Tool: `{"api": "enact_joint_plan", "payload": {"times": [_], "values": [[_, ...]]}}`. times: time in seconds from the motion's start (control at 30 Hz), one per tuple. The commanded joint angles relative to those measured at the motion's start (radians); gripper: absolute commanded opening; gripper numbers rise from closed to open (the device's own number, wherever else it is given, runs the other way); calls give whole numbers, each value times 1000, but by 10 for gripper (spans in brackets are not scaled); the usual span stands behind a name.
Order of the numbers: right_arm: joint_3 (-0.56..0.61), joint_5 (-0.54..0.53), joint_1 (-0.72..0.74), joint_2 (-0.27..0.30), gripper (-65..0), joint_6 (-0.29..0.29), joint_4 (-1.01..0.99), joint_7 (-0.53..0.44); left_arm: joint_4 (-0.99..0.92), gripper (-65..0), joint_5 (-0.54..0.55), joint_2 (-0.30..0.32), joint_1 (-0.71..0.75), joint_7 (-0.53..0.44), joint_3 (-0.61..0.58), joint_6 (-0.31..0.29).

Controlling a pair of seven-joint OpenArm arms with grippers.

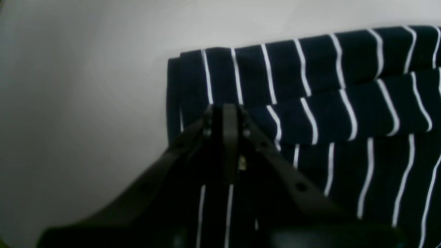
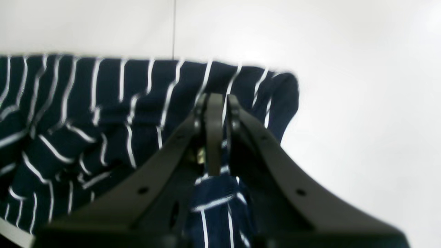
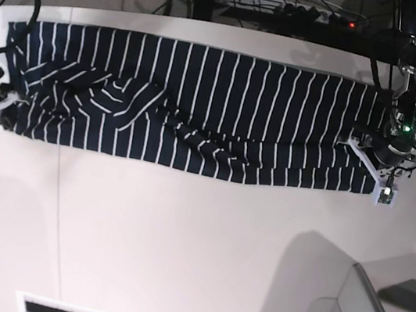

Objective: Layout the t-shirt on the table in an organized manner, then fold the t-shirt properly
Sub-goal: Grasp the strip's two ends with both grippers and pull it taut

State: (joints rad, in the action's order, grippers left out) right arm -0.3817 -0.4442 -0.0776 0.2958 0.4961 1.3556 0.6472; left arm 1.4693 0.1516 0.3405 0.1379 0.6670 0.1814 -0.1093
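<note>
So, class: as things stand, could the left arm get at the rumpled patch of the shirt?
Probably not: the left gripper is shut on the shirt's opposite end, and the rumples lie beside the right gripper.

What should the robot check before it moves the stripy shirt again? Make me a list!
1. Left end effector shut on the t-shirt: ok.
2. Right end effector shut on the t-shirt: ok.
3. Shirt stretched long between both arms: ok.
4. Cloth smooth: not ok, wrinkles bunch near the right arm's end.
5. Shirt fully on the table: ok.
6. Neck label's position: cannot tell.
</note>
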Motion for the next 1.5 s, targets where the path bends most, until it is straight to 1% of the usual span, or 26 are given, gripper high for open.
{"api": "enact_joint_plan", "payload": {"times": [0.0, 0.13, 0.23, 0.27, 0.33, 0.37, 0.43, 0.5, 0.57, 0.63, 0.7, 0.77, 0.8, 0.83, 0.87, 0.9, 0.93, 0.97, 1.0, 1.07, 1.2, 1.33, 1.47], "values": [[-6, -14, 15, 19, -624, 3, 23, -17, 24, -650, -8, 15, -1, -16, 5, 1], [-6, -14, 17, 19, -624, 3, 25, -13, 26, -650, -4, 19, 21, -13, 5, 1], [-6, -14, 17, 19, -624, 3, 25, -13, 64, -650, -4, 22, 52, -13, 8, 1], [-6, -14, 17, 19, -624, 3, 25, -13, 83, -634, -4, 22, 68, -13, 13, 1], [-1, -14, 17, 19, -623, 3, 18, -13, 129, -507, -10, 22, 95, -13, 16, 1], [-1, -14, 17, 19, -623, 3, 17, -13, 153, -462, -11, 24, 105, -13, 16, 1], [0, -14, 17, 18, -623, 3, 17, -13, 196, -403, -11, 25, 130, -13, 17, 1], [2, -14, 17, 18, -623, 3, 17, -11, 230, -360, -4, 44, 154, -13, 17, 1], [2, -14, 15, 18, -623, 3, 17, -11, 242, -319, -2, 45, 161, -13, 20, 1], [2, -14, 11, 18, -623, 3, 17, -11, 236, -281, -1, 38, 167, -14, 74, 1], [2, -14, 9, 18, -623, 3, 17, -11, 218, -234, 12, -1, 159, -14, 162, 0], [3, -14, 8, 18, -623, 5, 17, -11, 179, -163, 81, -17, 154, -14, 235, -11], [3, -14, 6, 18, -623, 6, 17, -11, 149, -115, 144, -14, 144, -16, 261, -39], [3, -14, -1, 18, -623, 8, 17, -11, 115, -74, 204, -13, 131, -16, 281, -79], [3, -14, -6, 18, -623, 9, 17, -11, 74, -25, 256, -1, 124, -16, 298, -134], [3, -14, -9, 18, -623, 9, 17, -11, 21, 0, 305, 24, 114, -16, 303, -198], [3, -14, -11, 18, -623, 9, 18, -11, -35, 0, 340, 45, 113, -17, 304, -252], [3, -14, -12, 18, -623, 9, 20, -11, -77, 0, 354, 55, 102, -20, 304, -287], [3, -14, -12, 18, -623, 9, 20, -11, -114, 0, 357, 55, 84, -22, 306, -307], [3, -12, -12, 18, -623, 9, 20, -11, -189, 0, 357, 58, 52, -22, 307, -313], [3, -12, -12, 18, -623, 9, 18, -11, -253, 0, 357, 53, 29, -31, 310, -316], [5, -12, -12, 18, -623, 11, 17, -11, -315, 0, 357, 52, 13, -102, 301, -316], [5, -12, -12, 18, -623, 11, 17, -11, -379, 0, 357, 52, -21, -109, 228, -316]]}}
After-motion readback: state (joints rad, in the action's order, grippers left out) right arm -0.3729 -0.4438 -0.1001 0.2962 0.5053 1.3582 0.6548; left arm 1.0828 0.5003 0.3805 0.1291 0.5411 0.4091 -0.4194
